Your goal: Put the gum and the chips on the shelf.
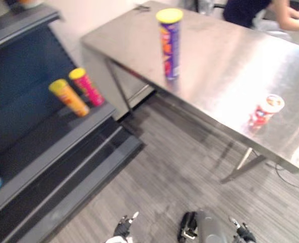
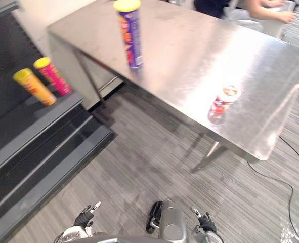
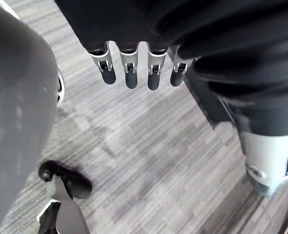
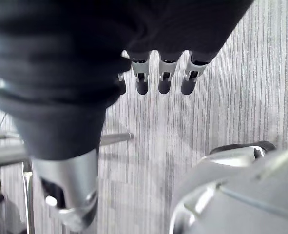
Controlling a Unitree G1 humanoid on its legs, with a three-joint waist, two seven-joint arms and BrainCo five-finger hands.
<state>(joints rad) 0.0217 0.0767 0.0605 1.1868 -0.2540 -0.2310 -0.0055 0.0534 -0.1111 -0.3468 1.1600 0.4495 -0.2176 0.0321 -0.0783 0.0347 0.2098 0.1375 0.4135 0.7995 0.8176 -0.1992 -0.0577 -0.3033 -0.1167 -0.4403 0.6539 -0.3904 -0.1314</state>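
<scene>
Okay, left robot hand (image 1: 123, 229) and right robot hand (image 1: 242, 232) hang loose-fingered, empty; gum tub (image 1: 264, 110) sits nearest my right, upright chips can (image 1: 169, 43) farther left.

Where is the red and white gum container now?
In the eye views the gum container sits on the right part of the table, near its front edge, right of the purple chips can, apart from it.

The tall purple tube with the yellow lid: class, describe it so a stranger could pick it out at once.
Find the long shiny steel table right of the dark shelf unit. The tall purple cylindrical tube with a yellow lid stands upright near the table's front edge, at the shelf end. Unlike the short red-and-white tub farther along, it is tall and purple.
</scene>
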